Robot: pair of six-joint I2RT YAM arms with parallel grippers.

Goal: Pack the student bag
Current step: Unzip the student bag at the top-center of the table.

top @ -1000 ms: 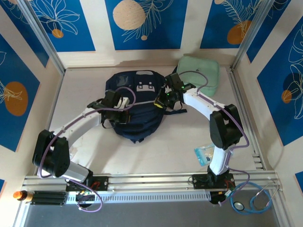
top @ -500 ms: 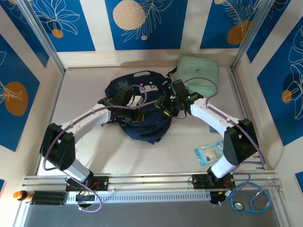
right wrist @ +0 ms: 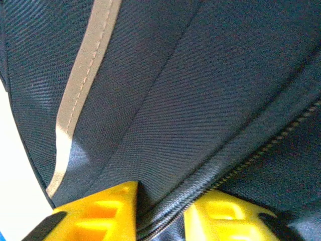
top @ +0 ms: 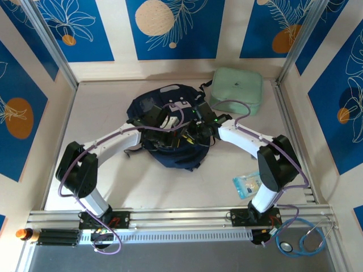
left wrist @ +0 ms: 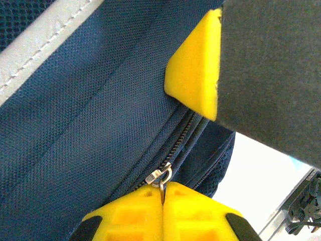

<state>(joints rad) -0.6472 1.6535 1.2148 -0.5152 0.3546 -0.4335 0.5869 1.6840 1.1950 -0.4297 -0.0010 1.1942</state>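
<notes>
Top external: right fingers (top: 190,131) have shifted slightly toward the front on the student bag (top: 170,156).

My left arm has swung inward: my left claw (left wrist: 163,197) and right claw (right wrist: 160,213) now meet mid-way across the student bag (top: 170,156), its fabric bunched higher.

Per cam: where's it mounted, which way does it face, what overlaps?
Top external: above and behind the bases, looking down on the table; both arms reach onto the student bag.
Left wrist: looks along the left gripper, shut on the zipper pull.
Right wrist: looks along the right gripper, straddling the zipper.
Shared: both wrist views show that zipper; all three, the bag.
</notes>
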